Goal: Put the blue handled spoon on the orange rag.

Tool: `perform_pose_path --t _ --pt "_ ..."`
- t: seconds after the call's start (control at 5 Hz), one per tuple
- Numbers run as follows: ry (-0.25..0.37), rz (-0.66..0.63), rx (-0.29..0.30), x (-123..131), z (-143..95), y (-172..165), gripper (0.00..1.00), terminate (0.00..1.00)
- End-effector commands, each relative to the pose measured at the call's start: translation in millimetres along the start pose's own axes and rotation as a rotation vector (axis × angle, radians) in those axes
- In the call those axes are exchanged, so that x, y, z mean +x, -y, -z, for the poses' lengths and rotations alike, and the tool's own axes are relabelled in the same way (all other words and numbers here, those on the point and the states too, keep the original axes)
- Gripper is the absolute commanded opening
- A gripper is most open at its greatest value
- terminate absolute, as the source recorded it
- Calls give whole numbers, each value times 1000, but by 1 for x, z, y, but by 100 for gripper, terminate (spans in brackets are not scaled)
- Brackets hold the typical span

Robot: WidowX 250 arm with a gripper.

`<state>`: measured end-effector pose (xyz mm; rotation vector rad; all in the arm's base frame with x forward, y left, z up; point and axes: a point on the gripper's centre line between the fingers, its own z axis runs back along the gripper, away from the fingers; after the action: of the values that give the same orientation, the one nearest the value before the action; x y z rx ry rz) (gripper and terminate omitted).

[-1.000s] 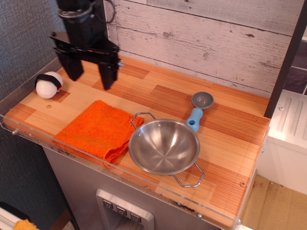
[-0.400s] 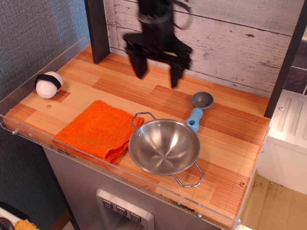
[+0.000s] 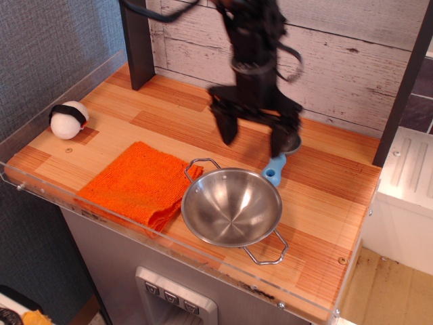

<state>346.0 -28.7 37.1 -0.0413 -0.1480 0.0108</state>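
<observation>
The blue handled spoon (image 3: 274,169) lies on the wooden counter just behind the steel bowl; its light-blue handle shows, and its grey bowl is mostly hidden behind my right finger. My black gripper (image 3: 254,137) is open, fingers spread wide and pointing down, hovering above the counter just left of the spoon. The orange rag (image 3: 139,183) lies folded at the front left of the counter, well left of my gripper, with nothing on it.
A two-handled steel bowl (image 3: 231,207) sits at the front middle, its left handle touching the rag. A white ball with a black band (image 3: 69,120) rests at the far left. A clear rail (image 3: 135,227) edges the counter front. A wood-plank wall (image 3: 352,61) stands behind.
My gripper has swept from the back left of the counter to the right and down, and now hangs beside the spoon. Its fingers stay open. Spoon, rag and bowl have not moved.
</observation>
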Motion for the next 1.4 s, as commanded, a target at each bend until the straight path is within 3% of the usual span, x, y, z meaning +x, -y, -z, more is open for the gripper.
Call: perform_pose_path --t 0.0,0.2,0.4,0.6,0.8,1.0,1.2 --pt "29 25 -18 5 -5 26 100 0" --pt "4 37 24 -1 7 29 100 0" --pt "-22 39 46 -5 16 26 0 0" --pt "-24 40 59 -7 17 26 0 0" --pt "26 40 60 -9 -3 20 0 0" --pt "168 13 66 -8 -49 4 0 0" --pt "327 -28 70 -22 -78 -11 0 0"
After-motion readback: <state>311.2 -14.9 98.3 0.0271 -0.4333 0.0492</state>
